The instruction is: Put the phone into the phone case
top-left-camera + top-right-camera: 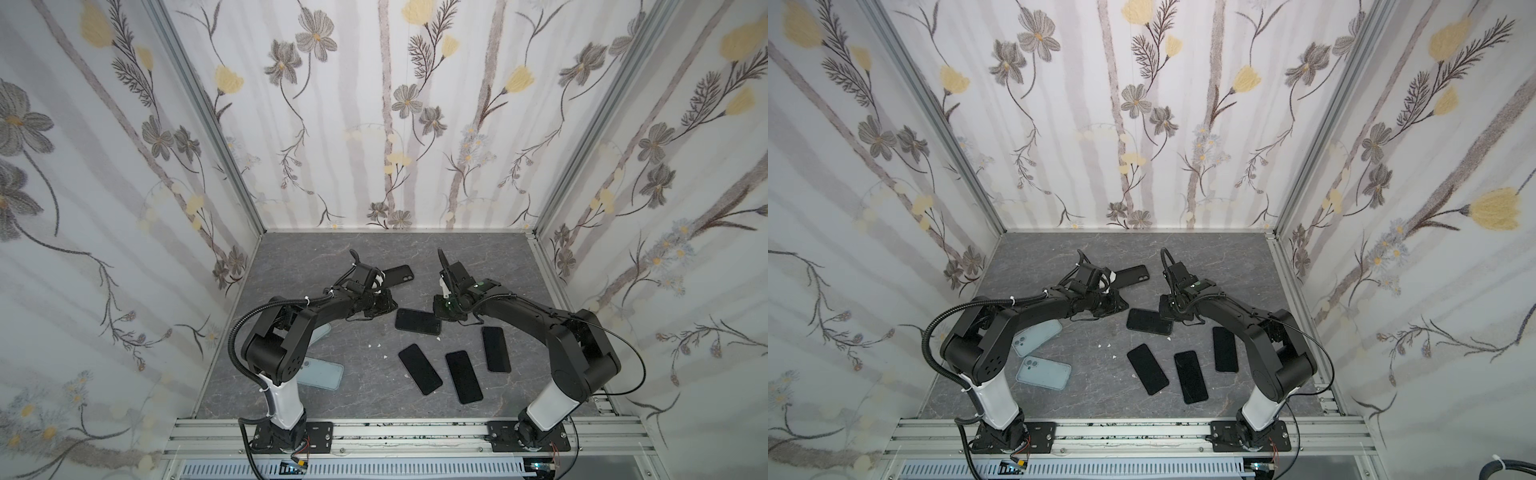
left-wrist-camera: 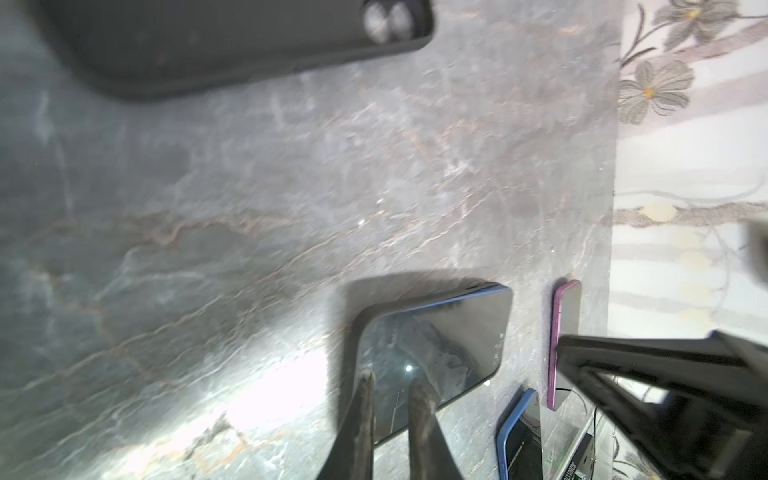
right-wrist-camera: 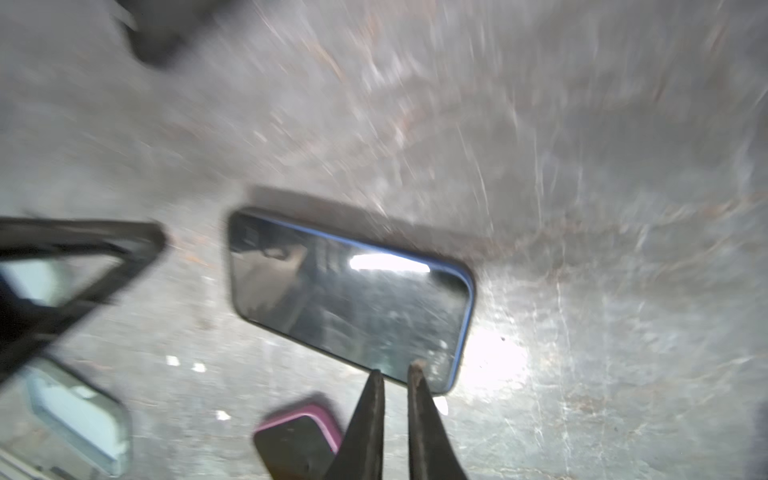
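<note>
A flat black phone (image 1: pixel 417 321) lies in the middle of the gray desk (image 1: pixel 316 253), between two black robot arms.

The desk looks like stone, with thin pale cracks. The phone is a smooth, shiny rectangle with round corners. It looks all black in both top views, but the wrist views show a blue edge. A dull black phone case (image 1: pixel 400 274) lies flat on the far side of the phone. A top view shows two pale blue cases (image 1: pixel 1043 372) on the left. The left gripper (image 2: pixel 392 380) is at the phone's left end and the right gripper (image 3: pixel 397 370) at its right end. Both have jaws only a little apart, with nothing between them. I cannot tell if they touch the phone.
</note>
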You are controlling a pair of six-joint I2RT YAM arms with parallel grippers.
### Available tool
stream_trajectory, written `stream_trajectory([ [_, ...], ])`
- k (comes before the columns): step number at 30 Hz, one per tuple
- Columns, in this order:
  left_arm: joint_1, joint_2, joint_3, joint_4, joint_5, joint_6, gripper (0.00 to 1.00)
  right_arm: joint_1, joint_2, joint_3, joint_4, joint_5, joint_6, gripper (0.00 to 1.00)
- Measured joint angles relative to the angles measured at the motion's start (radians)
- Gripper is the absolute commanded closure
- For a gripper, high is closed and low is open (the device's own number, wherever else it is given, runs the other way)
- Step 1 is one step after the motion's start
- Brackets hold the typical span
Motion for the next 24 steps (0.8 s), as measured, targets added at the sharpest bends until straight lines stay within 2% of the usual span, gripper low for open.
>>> stream_trajectory([
  [8, 0.008, -0.010, 0.128, -0.106, -0.071, 0.055, 0.75, -0.006, -0.055, 0.069, -0.034, 0.001, -0.062, 0.80],
  [13, 0.007, -0.027, 0.188, -0.123, -0.097, 0.111, 0.73, -0.020, -0.142, 0.075, -0.048, 0.053, -0.098, 0.78],
  [17, 0.009, -0.048, 0.172, -0.099, -0.126, 0.173, 0.72, -0.022, -0.207, 0.071, -0.040, 0.118, -0.114, 0.76],
  [24, 0.010, -0.101, 0.051, -0.024, -0.137, 0.238, 0.69, -0.034, -0.289, 0.002, 0.000, 0.220, -0.119, 0.74],
])
